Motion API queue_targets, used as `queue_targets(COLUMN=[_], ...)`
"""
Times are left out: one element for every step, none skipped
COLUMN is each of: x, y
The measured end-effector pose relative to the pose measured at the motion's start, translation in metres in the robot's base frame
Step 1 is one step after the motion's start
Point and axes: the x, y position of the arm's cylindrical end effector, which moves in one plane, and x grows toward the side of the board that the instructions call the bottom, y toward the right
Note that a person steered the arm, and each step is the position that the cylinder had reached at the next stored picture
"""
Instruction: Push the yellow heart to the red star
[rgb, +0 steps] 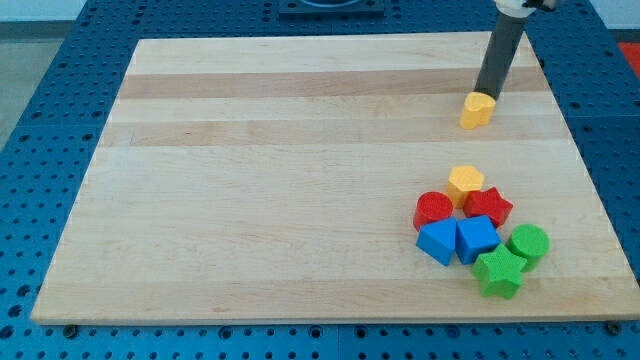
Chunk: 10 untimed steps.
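Note:
The yellow heart (477, 110) lies on the wooden board (300, 180) near the view's upper right. My tip (487, 97) stands just above and to the right of the heart, touching or nearly touching its upper edge. The red star (488, 207) lies well below the heart, in a cluster at the view's lower right. A stretch of bare board separates the heart from the star.
Around the red star cluster a yellow hexagon (465, 183), a red cylinder (433, 210), two blue blocks (437, 242) (476, 238), a green cylinder (528, 243) and a green star (498, 273). The board's right edge lies close by.

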Motion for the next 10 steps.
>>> queue_targets(x=[-0.001,-0.004,-0.004,-0.005,-0.002,0.008,0.008,0.012,0.022,0.03], y=[0.0,0.0,0.0,-0.007,-0.024,-0.026,-0.026,-0.026,-0.026,-0.026])
